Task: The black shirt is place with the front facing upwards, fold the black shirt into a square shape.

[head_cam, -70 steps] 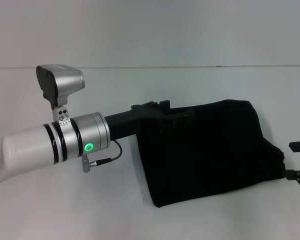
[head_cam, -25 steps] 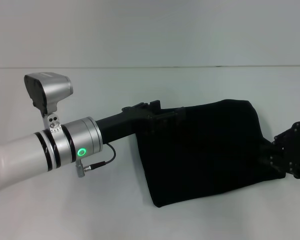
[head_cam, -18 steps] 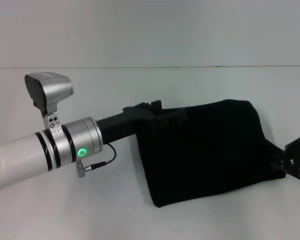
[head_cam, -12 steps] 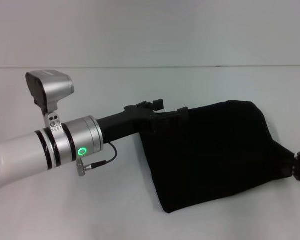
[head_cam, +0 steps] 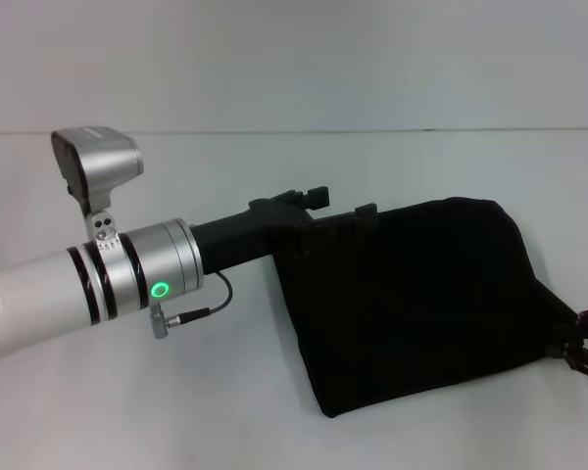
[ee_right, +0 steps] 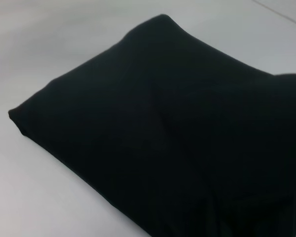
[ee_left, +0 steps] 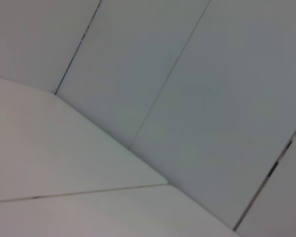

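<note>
The black shirt [head_cam: 421,304] lies folded into a thick, rough rectangle on the white table, right of centre; no letters or label show. My left gripper [head_cam: 338,208] reaches in from the left and sits at the shirt's far left corner. At the picture's right edge my right gripper [head_cam: 580,345] is shut on the shirt's right corner, which is drawn out to a point toward it. In the right wrist view the shirt [ee_right: 163,123] fills most of the picture. The left wrist view shows neither shirt nor gripper.
The white table [head_cam: 176,411] stretches bare to the left and in front of the shirt. A pale wall [head_cam: 294,59] rises behind the table's far edge. The left wrist view shows only wall panels [ee_left: 197,98] and a table edge.
My right gripper came in from the right, closed on the shirt's right corner and pulled back right. The whole shirt slid a little to the right, but my left gripper hardly moved.
</note>
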Controlling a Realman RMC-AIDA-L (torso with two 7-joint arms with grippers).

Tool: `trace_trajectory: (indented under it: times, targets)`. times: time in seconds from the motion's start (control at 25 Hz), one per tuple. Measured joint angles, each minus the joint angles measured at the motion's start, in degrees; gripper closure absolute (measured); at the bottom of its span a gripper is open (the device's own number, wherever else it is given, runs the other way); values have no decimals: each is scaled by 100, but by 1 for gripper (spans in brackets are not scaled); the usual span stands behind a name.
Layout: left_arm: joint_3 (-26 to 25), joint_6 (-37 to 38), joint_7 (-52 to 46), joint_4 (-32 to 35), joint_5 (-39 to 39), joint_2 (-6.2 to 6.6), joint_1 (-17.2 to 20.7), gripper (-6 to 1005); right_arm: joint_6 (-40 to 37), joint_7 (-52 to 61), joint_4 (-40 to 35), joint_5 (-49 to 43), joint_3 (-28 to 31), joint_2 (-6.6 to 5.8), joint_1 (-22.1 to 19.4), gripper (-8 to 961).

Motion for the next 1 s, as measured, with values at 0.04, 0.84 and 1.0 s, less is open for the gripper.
trace_trajectory:
  times: [0.04, 0.84, 1.0]
  targets:
    - [-24, 52, -19, 27, 6, 5, 0, 69, -3, 34, -24, 0, 26, -1, -29, 876]
    - [-905, 1139, 179, 681, 994, 127, 202, 70, -1181, -249, 1626, 2227, 3597, -77, -436, 206]
    - [-959, 1034, 801, 547, 1160, 114, 208, 70, -861, -657, 2706, 2280, 3696, -53, -314, 212]
